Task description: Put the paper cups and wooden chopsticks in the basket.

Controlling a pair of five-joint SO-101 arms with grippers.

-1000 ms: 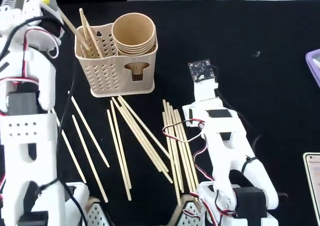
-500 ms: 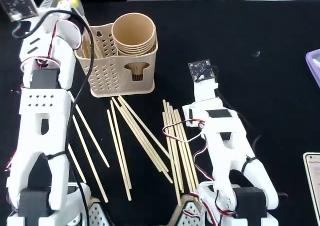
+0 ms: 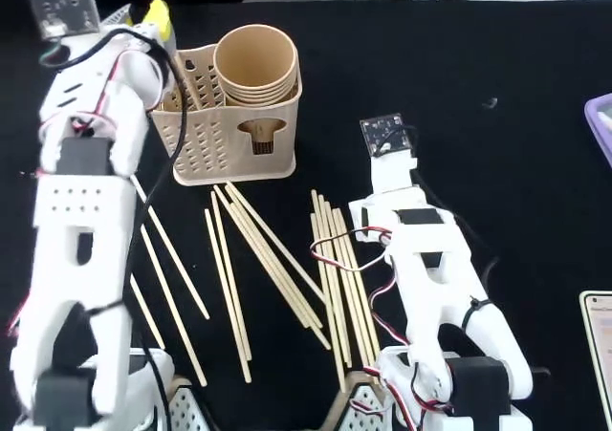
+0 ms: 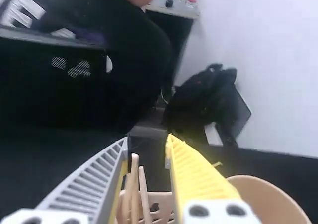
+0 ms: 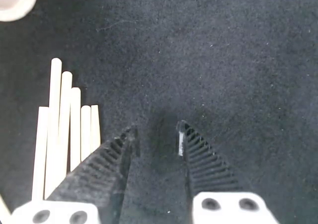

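The left tool [image 4: 146, 139] hangs open around chopsticks [image 4: 134, 180] standing in the basket [image 3: 225, 144], upper left; the open right tool [image 5: 155, 129] sits just right of the loose bundle [image 3: 335, 288] lying top-to-bottom.

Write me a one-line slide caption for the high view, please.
Left gripper at the basket holding stacked paper cups, with many wooden chopsticks loose on the black table.

Black table [image 3: 497, 163]: basket [image 3: 215, 144] upright, loose chopsticks [image 3: 273, 262] scattered beside.

The hole-patterned basket [image 3: 215, 144] is beige, the paper cups [image 3: 255, 68] tan, the chopsticks [image 3: 342, 292] pale wood, the table [image 3: 497, 163] black.
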